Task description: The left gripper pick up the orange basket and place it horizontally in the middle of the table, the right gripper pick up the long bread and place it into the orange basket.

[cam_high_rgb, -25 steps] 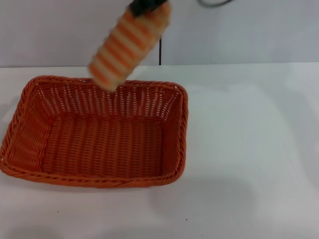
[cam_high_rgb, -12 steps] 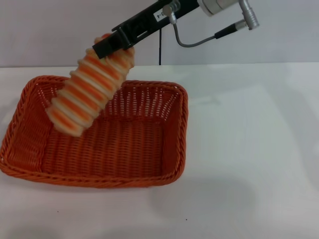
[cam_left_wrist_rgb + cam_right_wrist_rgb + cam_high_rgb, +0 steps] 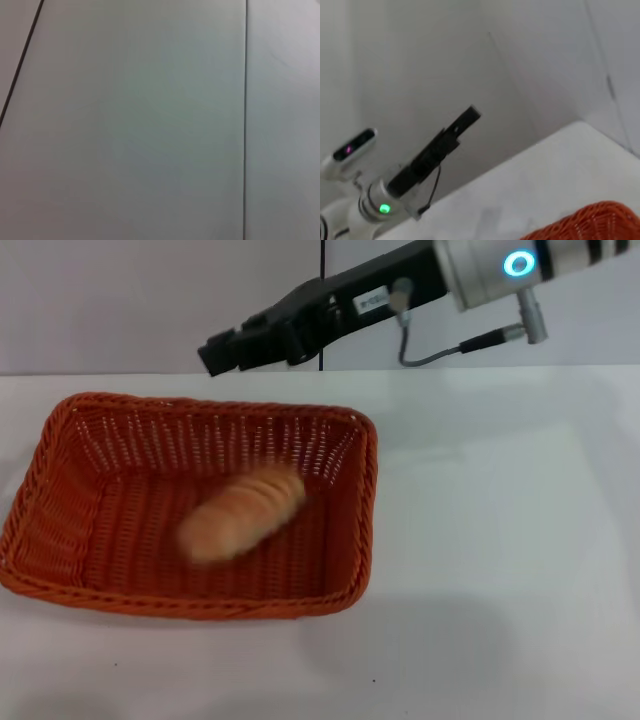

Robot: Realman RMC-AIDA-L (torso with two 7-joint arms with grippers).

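The orange basket (image 3: 366, 502) lies crosswise on the white table (image 3: 500, 540), left of the middle in the head view. The long bread (image 3: 243, 512) is inside it, blurred with motion, slanting across the basket floor. My right gripper (image 3: 218, 352) hangs above the basket's back rim, just starting to open, holding nothing, its arm reaching in from the upper right. A corner of the basket (image 3: 585, 225) shows in the right wrist view. That view also shows my left gripper (image 3: 470, 114) raised far off, by the wall.
The wall (image 3: 120, 300) stands just behind the table's back edge. Bare tabletop stretches to the right of the basket and in front of it. The left wrist view shows only wall panels (image 3: 140, 125).
My right gripper lowered the long bread over the basket, then let go. The bread dropped onto the basket floor, and the gripper now hangs empty above the back rim.
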